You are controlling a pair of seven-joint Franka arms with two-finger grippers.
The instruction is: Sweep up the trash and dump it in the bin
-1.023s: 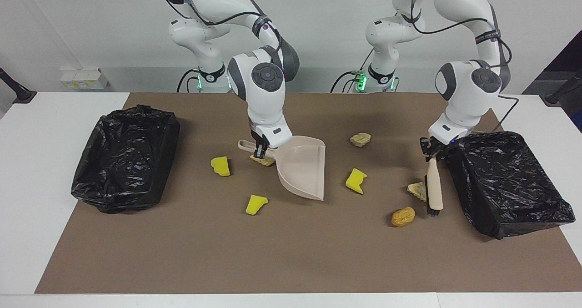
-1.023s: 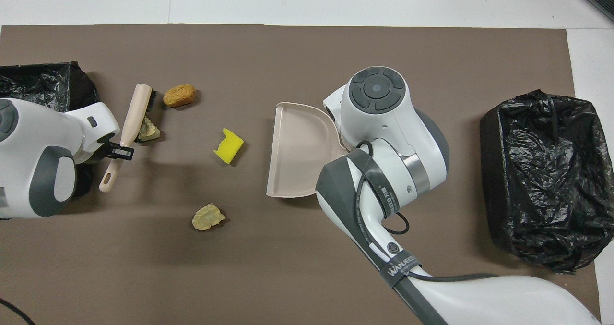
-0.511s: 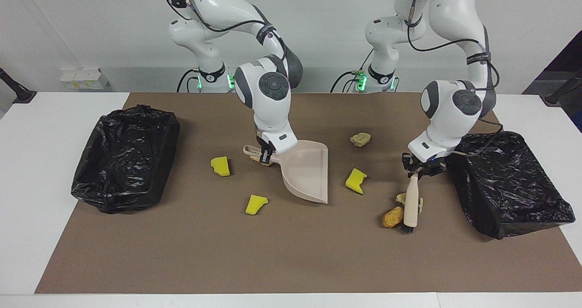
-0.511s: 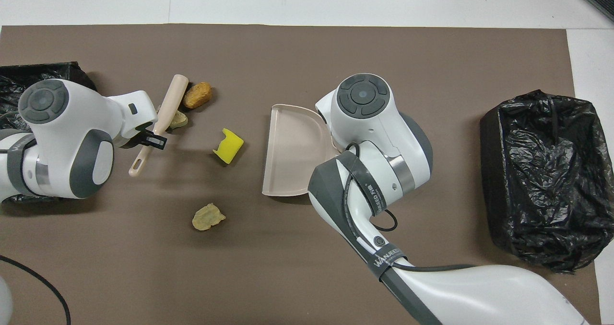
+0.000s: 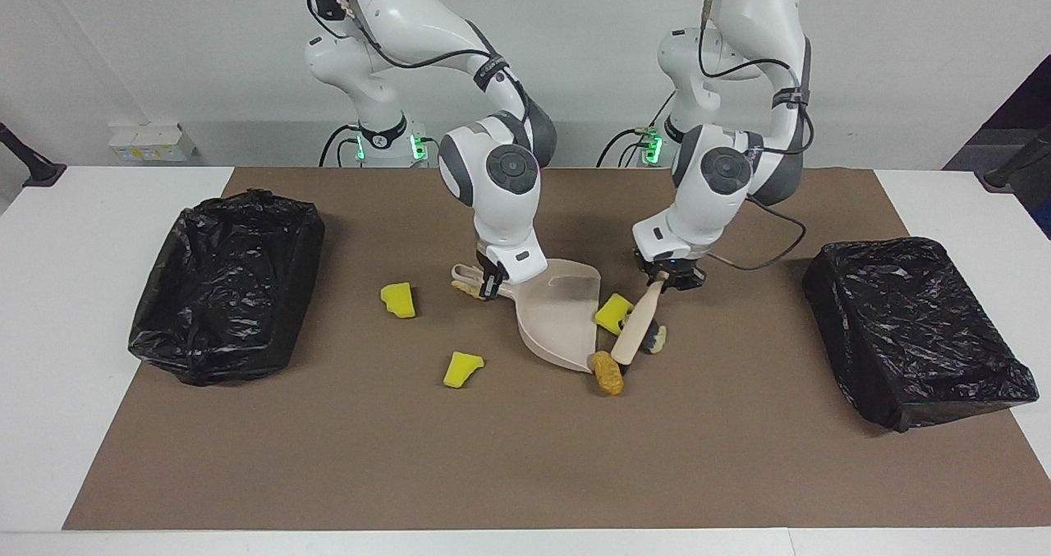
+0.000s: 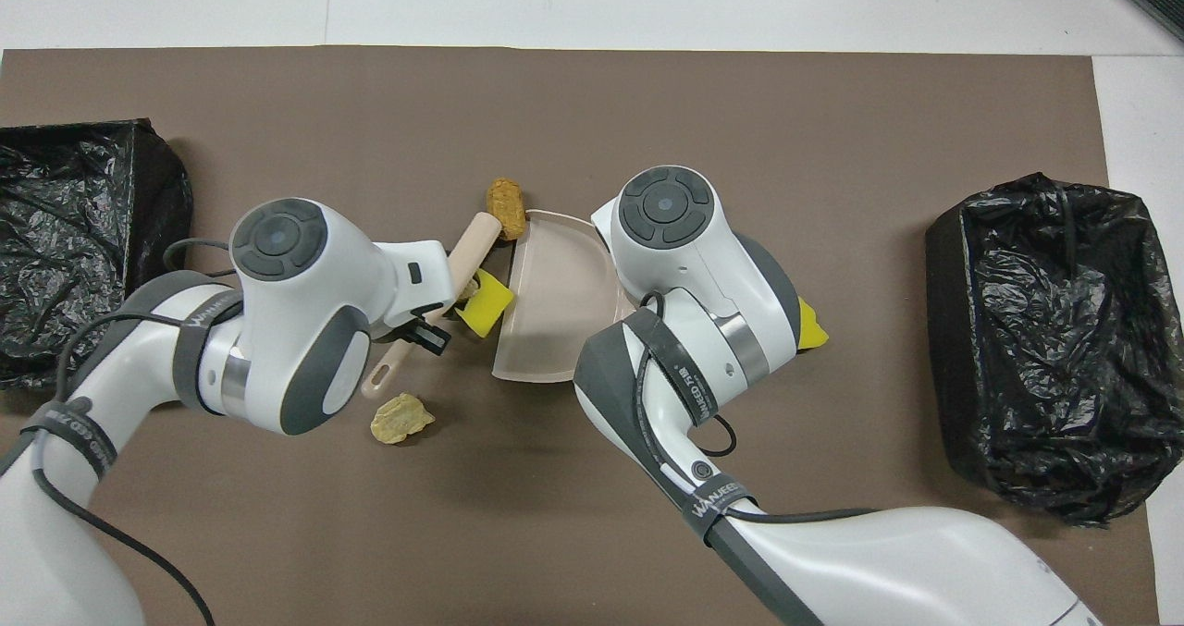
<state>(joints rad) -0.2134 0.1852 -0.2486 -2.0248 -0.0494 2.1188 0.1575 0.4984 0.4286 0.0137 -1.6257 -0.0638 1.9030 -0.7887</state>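
My right gripper is shut on the handle of the beige dustpan, which rests on the mat. My left gripper is shut on the beige brush, whose head lies at the pan's open edge. The orange-brown nugget touches the pan's corner. A yellow wedge and a beige piece lie between brush and pan. Two yellow wedges lie toward the right arm's end. A beige piece sits under the pan's handle. Another lies nearer the robots.
One black-lined bin stands at the right arm's end of the brown mat, another at the left arm's end. The white table borders the mat. Both arms crowd the middle.
My left gripper swept the brush toward the right arm's end, pushing the nugget, a beige piece and a yellow wedge up to the dustpan. The dustpan shifted slightly toward them.
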